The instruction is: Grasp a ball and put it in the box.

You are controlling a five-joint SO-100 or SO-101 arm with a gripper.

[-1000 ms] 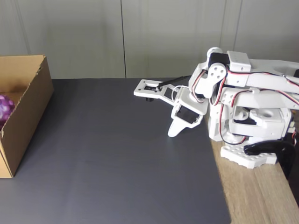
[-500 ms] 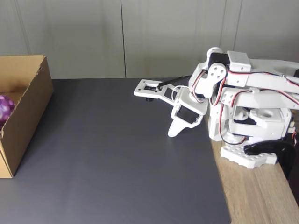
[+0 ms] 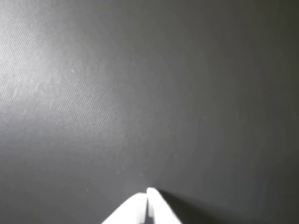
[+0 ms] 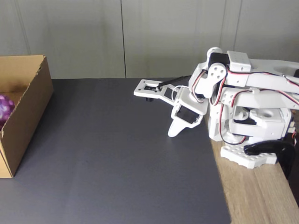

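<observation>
The bumpy purple-pink ball (image 4: 5, 108) lies inside the brown cardboard box (image 4: 29, 116) at the far left of the fixed view, partly cut off by the frame edge. My white gripper (image 4: 171, 133) is folded down near the arm's base at the right, far from the box, its tips resting close to the dark mat. In the wrist view the gripper (image 3: 147, 196) pokes in from the bottom edge with both fingertips pressed together and nothing between them.
A dark grey mat (image 4: 117, 158) covers most of the table. The arm's white base (image 4: 247, 156) stands on the bare wooden strip (image 4: 261, 196) at the right. A grey wall runs along the back.
</observation>
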